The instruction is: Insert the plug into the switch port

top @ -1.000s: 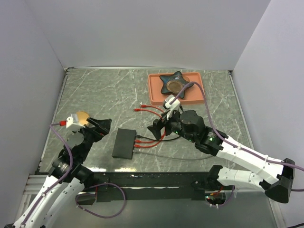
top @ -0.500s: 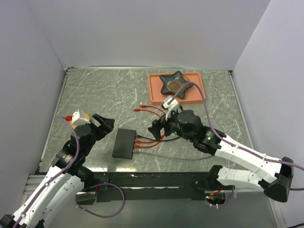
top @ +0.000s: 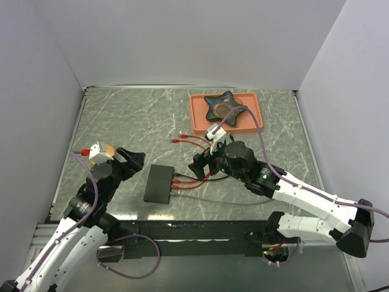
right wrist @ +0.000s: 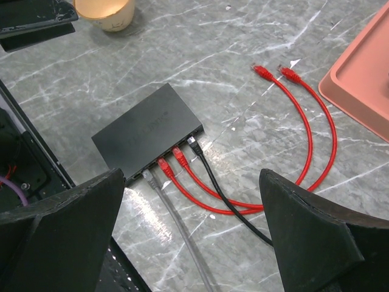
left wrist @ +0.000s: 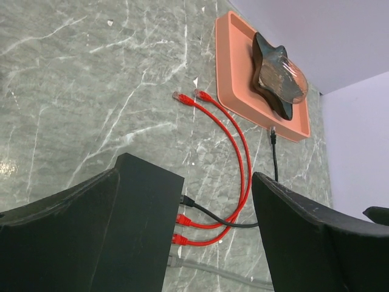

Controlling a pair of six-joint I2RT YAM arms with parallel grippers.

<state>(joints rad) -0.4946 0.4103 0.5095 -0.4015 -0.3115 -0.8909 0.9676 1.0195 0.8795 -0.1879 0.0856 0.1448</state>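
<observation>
The flat black switch (top: pixel 159 184) lies on the marble table between my arms. It also shows in the left wrist view (left wrist: pixel 149 225) and the right wrist view (right wrist: pixel 146 134). A black plug (right wrist: pixel 194 146), two red plugs (right wrist: pixel 179 155) and a grey plug (right wrist: pixel 152 177) sit in its sockets. The red cables' free ends (right wrist: pixel 261 71) lie loose on the table. My left gripper (top: pixel 132 163) is open and empty, just left of the switch (left wrist: pixel 185 176). My right gripper (top: pixel 203 163) is open and empty, above the cables right of the switch (right wrist: pixel 193 176).
An orange tray (top: pixel 252 118) with a dark star-shaped dish (top: pixel 222 106) stands at the back right. A small tan cup (right wrist: pixel 109 12) stands by the left arm. White walls enclose the table on three sides.
My left wrist has turned a little. My right gripper has stayed over the cables. Both stay open.
</observation>
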